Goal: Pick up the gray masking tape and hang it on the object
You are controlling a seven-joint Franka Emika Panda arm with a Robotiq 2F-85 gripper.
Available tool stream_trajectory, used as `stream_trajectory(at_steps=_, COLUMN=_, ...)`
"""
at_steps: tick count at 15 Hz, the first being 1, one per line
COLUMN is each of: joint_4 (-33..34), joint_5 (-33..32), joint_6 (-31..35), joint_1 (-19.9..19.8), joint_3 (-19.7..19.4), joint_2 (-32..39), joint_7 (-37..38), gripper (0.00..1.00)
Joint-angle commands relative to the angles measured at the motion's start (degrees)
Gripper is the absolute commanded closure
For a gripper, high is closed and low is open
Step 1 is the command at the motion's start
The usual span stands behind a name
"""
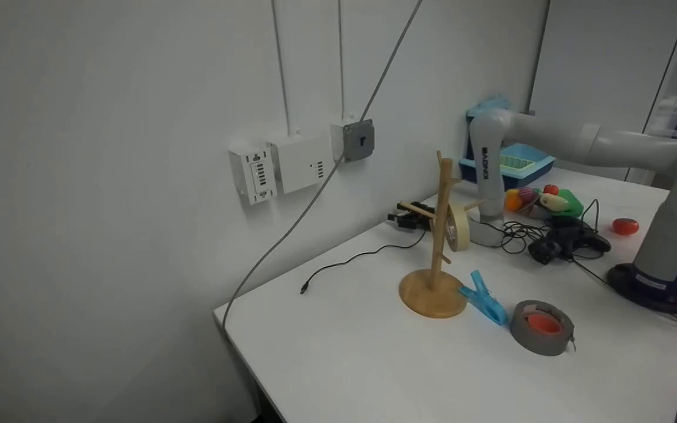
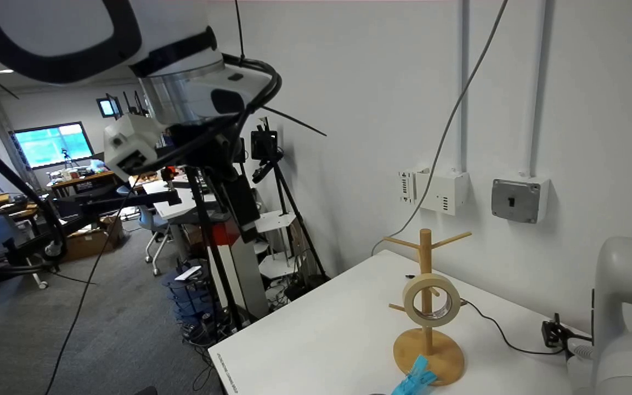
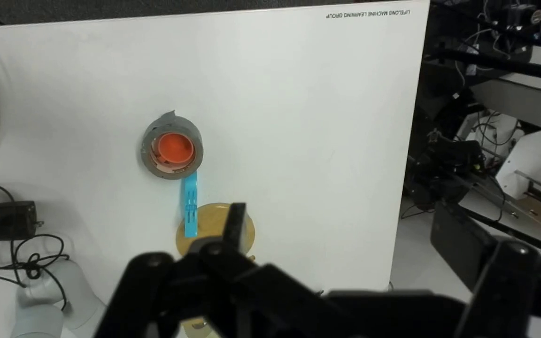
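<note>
The gray masking tape [image 1: 531, 341] lies flat on the white table, with a small red item [image 1: 544, 322] inside its hole. It also shows in the wrist view [image 3: 189, 129]. The wooden stand [image 1: 439, 235] is upright beyond it, and also shows in an exterior view [image 2: 426, 255]. Its base [image 3: 212, 219] is partly hidden by a finger in the wrist view. A cream tape roll [image 2: 430, 281] hangs on one of its pegs. My gripper [image 3: 343, 216] is open, with nothing between its fingers. It is high above the table, away from the tape.
A blue clip [image 1: 484, 299] lies between the stand's base and the gray tape, touching or overlapping the base. A Kinova arm [image 1: 556, 136], cables and a black controller [image 1: 567, 241] lie farther along the table. A wall runs behind the stand. The table edge [image 3: 413, 122] shows at right in the wrist view.
</note>
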Motion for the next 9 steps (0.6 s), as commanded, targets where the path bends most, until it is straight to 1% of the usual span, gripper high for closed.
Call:
stream_trajectory(at_steps=1, joint_4=-0.6, joint_5=-0.5, joint_6=0.2, joint_1=-1.7, joint_3=0.2, joint_2=1.6, joint_7=-0.4, gripper=0.0)
stream_trajectory(at_steps=9, joint_4=-3.5, joint_5=-6.1, joint_6=2.5, joint_1=-5.6, joint_3=-0.5, joint_2=6.6, joint_7=-0.4, gripper=0.0)
